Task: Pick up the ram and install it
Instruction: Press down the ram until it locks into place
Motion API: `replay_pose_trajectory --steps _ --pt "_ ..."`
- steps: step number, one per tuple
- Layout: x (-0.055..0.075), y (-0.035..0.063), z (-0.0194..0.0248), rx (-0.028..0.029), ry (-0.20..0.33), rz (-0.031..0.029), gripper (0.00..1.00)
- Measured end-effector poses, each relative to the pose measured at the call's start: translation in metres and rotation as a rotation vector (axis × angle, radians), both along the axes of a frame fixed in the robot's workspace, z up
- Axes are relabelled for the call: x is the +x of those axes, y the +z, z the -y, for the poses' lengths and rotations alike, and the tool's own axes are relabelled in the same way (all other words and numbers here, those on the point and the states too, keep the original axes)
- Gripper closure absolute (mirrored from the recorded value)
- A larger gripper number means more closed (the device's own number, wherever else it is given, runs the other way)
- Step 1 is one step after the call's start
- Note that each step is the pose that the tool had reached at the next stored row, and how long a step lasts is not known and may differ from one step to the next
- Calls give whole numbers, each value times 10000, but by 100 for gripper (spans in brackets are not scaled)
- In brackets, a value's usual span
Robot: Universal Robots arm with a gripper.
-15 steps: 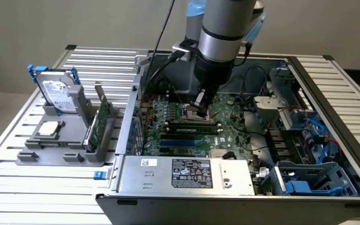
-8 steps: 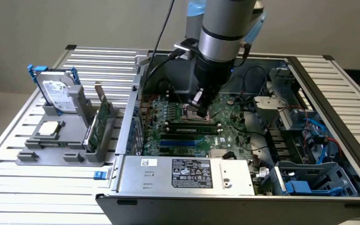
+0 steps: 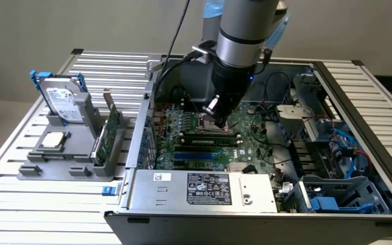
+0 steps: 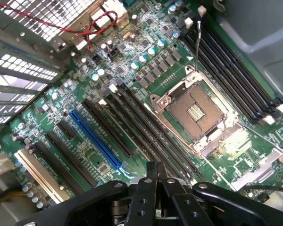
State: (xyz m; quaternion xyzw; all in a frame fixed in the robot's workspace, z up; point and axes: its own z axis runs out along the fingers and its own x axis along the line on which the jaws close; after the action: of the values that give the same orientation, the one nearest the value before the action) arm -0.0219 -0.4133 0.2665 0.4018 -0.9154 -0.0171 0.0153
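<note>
**Exterior view.** A slatted metal bench stands before a plain grey wall. It carries an open computer case and, toward the exterior view's left, a grey parts holder. The holder contains a hard drive and an upright green expansion card. The arm reaches down into the case, with the gripper low over the motherboard, beside the CPU socket. Just in front of it, a long narrow stick with a green edge lies along the memory slots. This is judged to be the ram, standing in a slot near the middle of the board. Whether it is fully seated cannot be told.

**Wrist view.** The motherboard lies below, showing the empty CPU socket, a blue expansion slot and rows of long black slots. The gripper has its fingers pressed together with nothing between them. The tips are directly over the slot rows beside the socket. Here the ram cannot be told apart from the slots.

**Handling (judgement).** The ram is light, thin and stiff, yet fragile. It is best pinched on its flat faces near the mid-length of the top edge, clear of the chips and the contact edge. Any pressing force belongs square on the top edge, because a tilt risks jamming it in the slot.
</note>
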Motion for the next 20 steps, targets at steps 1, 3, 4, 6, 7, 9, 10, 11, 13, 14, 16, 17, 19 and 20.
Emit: replay_pose_trajectory --steps 1,3,4,6,7,9,10,11,13,14,16,17,19,20 --pt "0 0 0 -3 -158 0 89" --pt "0 -1 0 -7 -471 0 89" --pt "0 -1 0 -9 -635 0 89" --pt "0 -2 0 -13 -958 0 89" --pt "0 -3 0 -14 -1131 0 89" --pt "0 -4 0 -18 -1457 0 89" --pt "0 -4 0 -18 -1620 0 89" --pt "0 -5 0 -20 -1782 0 89" --pt "0 -5 0 -23 -2108 -1 89" --pt "0 -6 0 -24 -2286 0 89" --pt "0 -7 0 -27 -2612 -1 89" --pt "0 -7 0 -29 -2774 -1 89" --pt "0 -8 0 -32 -3100 -1 89" --pt "0 -9 0 -32 -3263 -1 89"
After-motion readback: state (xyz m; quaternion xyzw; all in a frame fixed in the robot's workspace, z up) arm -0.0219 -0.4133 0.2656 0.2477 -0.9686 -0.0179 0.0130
